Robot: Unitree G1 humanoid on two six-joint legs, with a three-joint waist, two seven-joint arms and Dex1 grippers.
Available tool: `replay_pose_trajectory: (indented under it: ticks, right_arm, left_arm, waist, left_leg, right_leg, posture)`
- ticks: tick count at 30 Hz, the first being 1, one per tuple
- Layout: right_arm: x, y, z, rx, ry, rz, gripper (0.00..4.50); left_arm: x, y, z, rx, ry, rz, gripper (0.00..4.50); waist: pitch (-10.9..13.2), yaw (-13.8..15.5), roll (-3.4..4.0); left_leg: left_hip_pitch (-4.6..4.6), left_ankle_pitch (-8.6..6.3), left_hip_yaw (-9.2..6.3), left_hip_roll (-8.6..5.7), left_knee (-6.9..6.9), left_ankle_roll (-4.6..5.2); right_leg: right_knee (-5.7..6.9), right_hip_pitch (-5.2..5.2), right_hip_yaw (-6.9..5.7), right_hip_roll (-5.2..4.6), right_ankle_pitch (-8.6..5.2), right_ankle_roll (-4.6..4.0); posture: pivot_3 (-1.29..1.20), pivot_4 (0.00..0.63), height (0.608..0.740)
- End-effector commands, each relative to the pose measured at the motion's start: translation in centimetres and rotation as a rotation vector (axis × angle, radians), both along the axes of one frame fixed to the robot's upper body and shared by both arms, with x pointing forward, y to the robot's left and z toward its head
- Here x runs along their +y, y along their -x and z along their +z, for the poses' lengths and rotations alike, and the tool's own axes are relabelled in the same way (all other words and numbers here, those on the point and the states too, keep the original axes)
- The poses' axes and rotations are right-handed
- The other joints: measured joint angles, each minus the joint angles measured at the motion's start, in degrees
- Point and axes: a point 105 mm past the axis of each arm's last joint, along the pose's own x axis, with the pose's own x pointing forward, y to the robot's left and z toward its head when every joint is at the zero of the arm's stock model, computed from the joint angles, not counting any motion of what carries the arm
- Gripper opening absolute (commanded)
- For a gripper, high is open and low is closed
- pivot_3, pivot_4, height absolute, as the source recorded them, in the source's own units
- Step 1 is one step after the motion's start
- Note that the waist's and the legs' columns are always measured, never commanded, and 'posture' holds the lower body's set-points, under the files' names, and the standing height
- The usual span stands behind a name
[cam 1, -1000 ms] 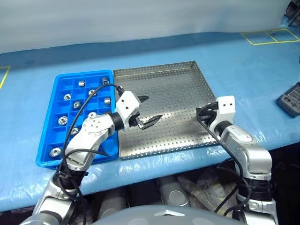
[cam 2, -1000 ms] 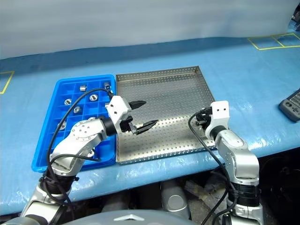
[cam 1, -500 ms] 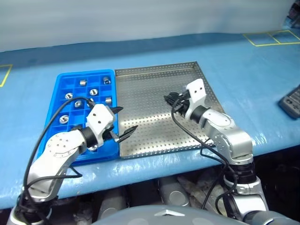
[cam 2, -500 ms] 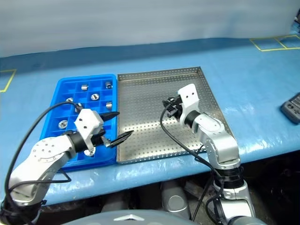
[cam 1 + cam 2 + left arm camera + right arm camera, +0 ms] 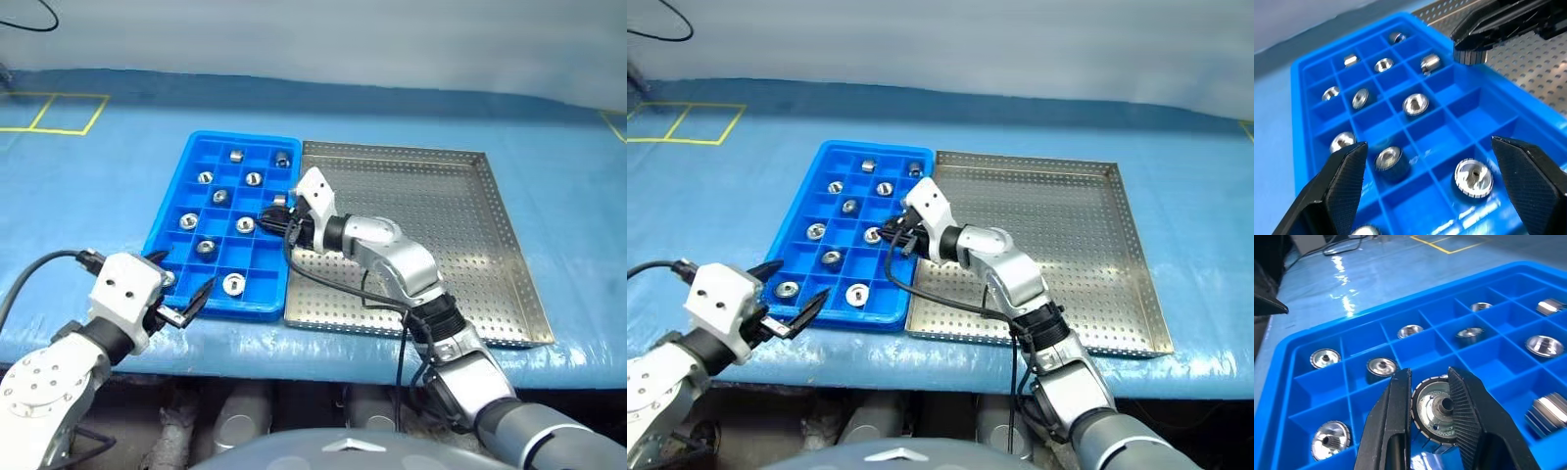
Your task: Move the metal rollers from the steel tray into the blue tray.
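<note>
The blue tray lies left of the steel tray, rims touching. Several metal rollers sit singly in the blue tray's compartments. My right gripper reaches across from the steel tray and hovers over the blue tray's right column. It is shut on one metal roller, held on edge between the fingers above a compartment. My left gripper hangs open and empty at the blue tray's near edge. The steel tray's perforated floor looks bare where I see it.
Blue cloth covers the table, whose front edge runs just below both trays. Yellow tape squares mark the far left. The right arm's black cable loops over the steel tray's near rim.
The camera has swung left. My right gripper travelled left from the steel tray to over the blue tray, staying shut. My left gripper pulled back to the blue tray's near edge, still open.
</note>
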Motion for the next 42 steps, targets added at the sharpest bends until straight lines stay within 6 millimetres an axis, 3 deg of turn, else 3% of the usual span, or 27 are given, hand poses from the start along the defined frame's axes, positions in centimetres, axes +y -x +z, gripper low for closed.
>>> replay_pose_trajectory:
  ticks: [1,20,21,28,32,37,41,42]
  right_arm:
    - [0.5,0.2,1.6,-0.059,-0.026,0.039,0.82]
    - [-0.5,1.0,-1.0,0.029,0.022,0.024,0.82]
    - [-0.4,1.2,-1.0,0.028,0.024,0.033,1.55]
    - [-0.8,1.0,-0.1,-0.047,0.011,0.003,3.72]
    - [-2.2,0.1,1.1,-0.084,-0.025,-0.078,3.72]
    - [-7.0,-0.7,2.2,-0.123,-0.018,-0.201,3.72]
    - [-9.7,-1.0,2.1,-0.134,0.021,-0.267,4.46]
    - [-10.7,-1.1,2.0,-0.137,0.040,-0.291,4.46]
  left_arm:
    - [-0.8,0.3,1.0,-0.061,0.010,-0.013,4.41]
    - [-1.5,-0.8,1.2,-0.061,0.002,-0.051,4.41]
    - [-1.5,-0.9,1.2,-0.061,0.002,-0.053,4.41]
    - [-1.9,-1.3,1.2,-0.065,0.015,-0.073,4.41]
    - [-2.4,-1.9,1.4,-0.090,0.039,-0.091,4.41]
    - [-3.8,-3.4,1.5,-0.119,0.085,-0.158,4.41]
    - [-4.0,-4.4,1.3,-0.121,0.093,-0.175,4.41]
    - [-4.1,-4.7,1.2,-0.121,0.101,-0.189,4.41]
  waist:
    - [0.0,0.8,0.00]
    - [0.0,0.3,0.04]
    - [0.0,0.3,0.04]
    - [0.0,0.1,0.04]
    - [0.0,0.2,0.03]
    - [0.0,0.3,0.04]
    - [0.0,-0.9,0.04]
    - [0.0,-1.3,0.05]
  left_leg:
    - [-0.02,0.02,-0.08,-0.01,0.01,-0.03]
    - [-0.01,0.28,-0.57,0.07,-0.09,-0.48]
    - [-0.01,0.28,-0.57,0.07,-0.09,-0.48]
    - [-0.01,0.29,-0.59,0.08,-0.09,-0.49]
    - [-0.01,0.30,-0.59,0.07,-0.09,-0.51]
    - [-0.03,0.30,-0.65,-0.01,-0.07,-0.50]
    - [-0.04,0.28,-0.62,-0.04,-0.08,-0.45]
    - [-0.05,0.28,-0.61,0.00,-0.09,-0.46]
  right_leg:
    - [0.00,0.03,-0.09,-0.01,-0.12,-0.20]
    - [0.15,0.12,-0.57,0.13,-0.30,-0.51]
    - [0.15,0.13,-0.57,0.13,-0.31,-0.51]
    - [0.15,0.13,-0.59,0.13,-0.30,-0.50]
    - [0.16,0.14,-0.59,0.13,-0.30,-0.50]
    - [0.11,0.21,-0.65,0.05,-0.29,-0.49]
    - [0.10,0.19,-0.62,0.02,-0.28,-0.48]
    - [0.10,0.17,-0.62,0.04,-0.27,-0.46]
  posture:
    - [0.19,0.150,0.740]
    - [0.13,0.150,0.740]
    - [0.12,0.150,0.740]
    - [0.10,0.150,0.740]
    - [0.10,0.150,0.740]
    - [0.04,0.150,0.740]
    - [-0.01,0.150,0.740]
    - [-0.03,0.150,0.740]
